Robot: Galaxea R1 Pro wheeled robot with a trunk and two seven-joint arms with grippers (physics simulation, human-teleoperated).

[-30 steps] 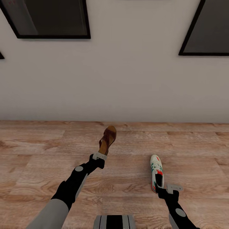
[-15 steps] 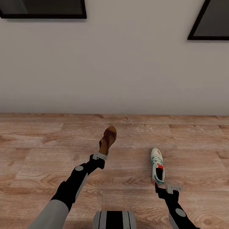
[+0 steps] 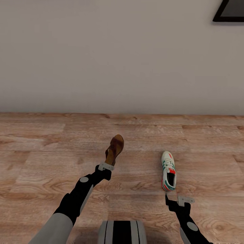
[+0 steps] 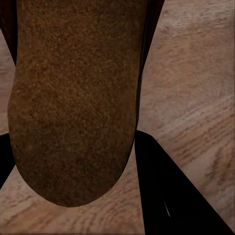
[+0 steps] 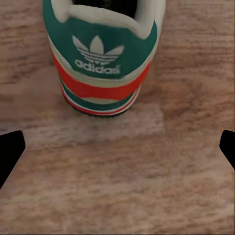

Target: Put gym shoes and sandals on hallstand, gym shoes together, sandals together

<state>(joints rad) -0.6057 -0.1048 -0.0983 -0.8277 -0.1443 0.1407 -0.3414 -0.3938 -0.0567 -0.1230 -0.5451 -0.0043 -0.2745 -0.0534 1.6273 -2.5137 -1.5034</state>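
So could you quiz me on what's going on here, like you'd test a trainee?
1. True or false: the left gripper holds the sandal above the floor.
2. The gym shoe is: A) clamped by the right gripper, B) lying on the floor, apart from it, C) on a rack.
3. Fill in: in the right wrist view, the shoe's ____ end faces the camera.

Key: 1 true; 2 B; 3 heel.

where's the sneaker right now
In the head view, the gym shoe lies on the corridor floor, just ahead of the open right gripper.
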